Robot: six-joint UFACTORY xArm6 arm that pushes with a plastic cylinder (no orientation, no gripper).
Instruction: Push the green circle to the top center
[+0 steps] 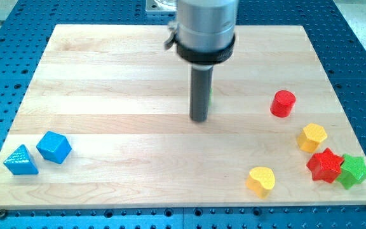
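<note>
One sliver of the green circle block (210, 93) shows just right of my tip (199, 119), mostly hidden behind the rod. No fingers here, nothing gripped. Top centre lies straight up-view.

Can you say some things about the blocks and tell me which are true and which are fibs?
1. The blue cube and blue triangle sit at the view's bottom left. True.
2. My tip is pressing on the red cylinder. False: it is near the board's middle, well apart from that block.
3. The red star is right beside the green star. True.
4. The yellow heart is at the view's top. False: it is near the bottom edge.
</note>
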